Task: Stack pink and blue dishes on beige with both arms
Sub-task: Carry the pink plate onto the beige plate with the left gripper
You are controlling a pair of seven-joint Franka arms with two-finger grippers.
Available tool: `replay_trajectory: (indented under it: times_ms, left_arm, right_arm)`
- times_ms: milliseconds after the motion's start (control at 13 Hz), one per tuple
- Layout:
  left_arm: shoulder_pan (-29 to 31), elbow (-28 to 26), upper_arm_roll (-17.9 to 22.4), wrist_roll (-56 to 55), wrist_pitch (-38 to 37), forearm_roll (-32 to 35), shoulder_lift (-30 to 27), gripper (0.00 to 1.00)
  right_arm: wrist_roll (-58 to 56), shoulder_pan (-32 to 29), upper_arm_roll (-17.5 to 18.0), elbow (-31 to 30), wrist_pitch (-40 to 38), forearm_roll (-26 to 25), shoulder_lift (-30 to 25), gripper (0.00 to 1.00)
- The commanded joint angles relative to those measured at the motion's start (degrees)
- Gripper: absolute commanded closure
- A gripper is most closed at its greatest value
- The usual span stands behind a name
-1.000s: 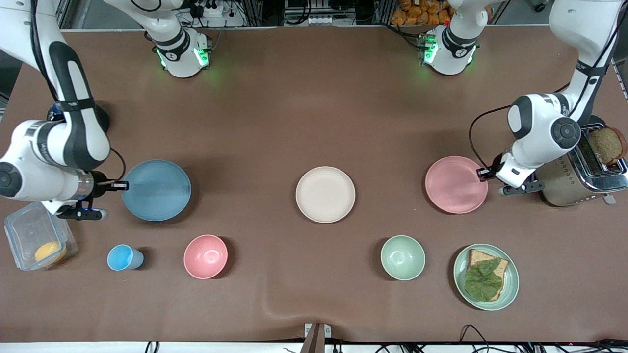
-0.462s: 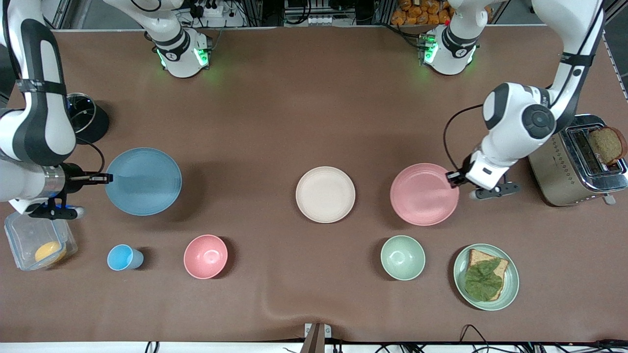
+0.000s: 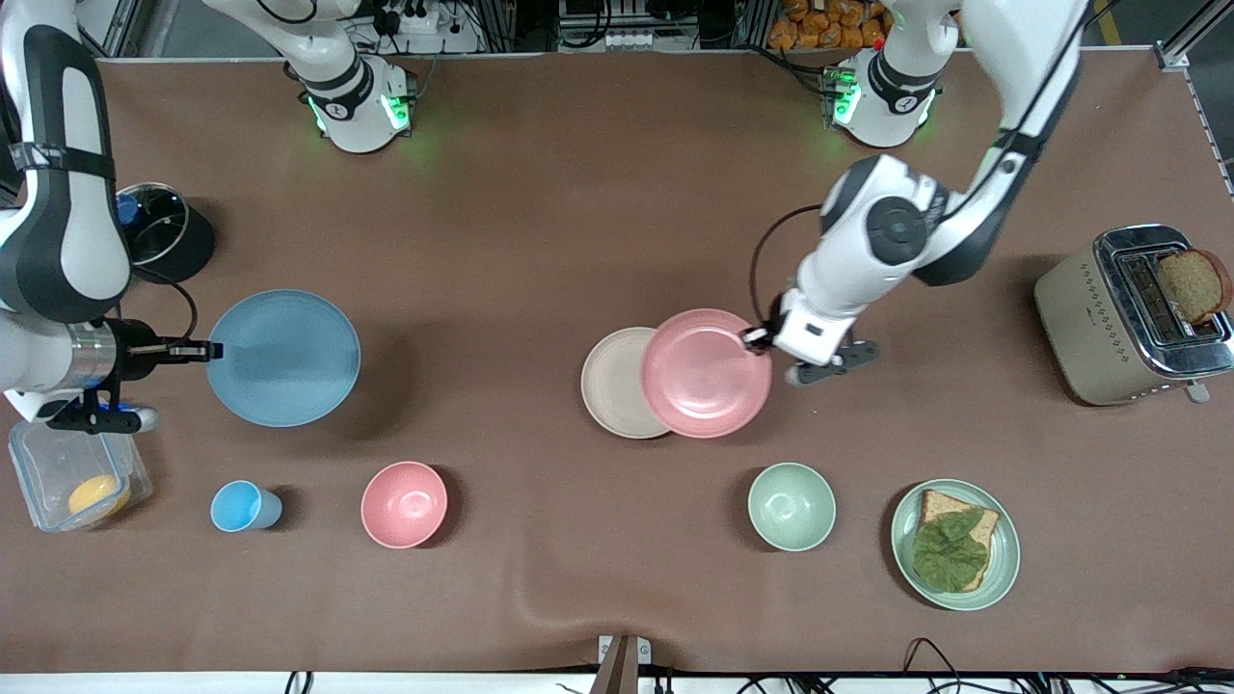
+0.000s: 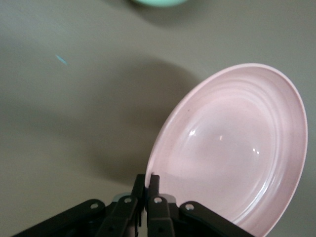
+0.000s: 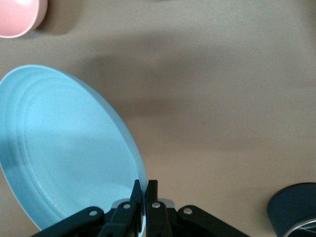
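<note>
Holding pink plate (image 3: 705, 374) over beige plate (image 3: 607, 383) | left hand (image 3: 755, 337)

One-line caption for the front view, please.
Left hand carries the pink plate over the beige plate; right hand holds the blue plate aloft.

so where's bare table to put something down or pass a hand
Widest bare stretch: between the two arm bases and the flat beige plate. Another lies between the blue plate held by the right gripper and the beige plate. Crowded: the row from small blue cup to green toast plate, and over the beige plate, where the left gripper holds the pink plate.
</note>
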Motion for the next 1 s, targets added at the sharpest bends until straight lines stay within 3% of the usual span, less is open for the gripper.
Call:
replay_trajectory:
  times_ms: [0,462,923]
  left_arm:
    - [-2.37,4.89,0.3,-2.75,-0.31,0.86,5.12,1.0]
    - [-4.48,5.95,0.39,-2.75,3.2,5.87,11.45,1.0]
    - [-4.57,5.86,0.39,-2.75,7.6,7.27,14.09,1.0]
  right_arm:
    - [1.25,0.73,0.02,1.4,-1.14,1.32,0.57,1.0]
    - [2.48,1.25,0.02,1.4,-1.06,1.68,0.66,1.0]
    - [4.84,1.87,0.02,1.48,-1.06,3.35,0.66,1.0]
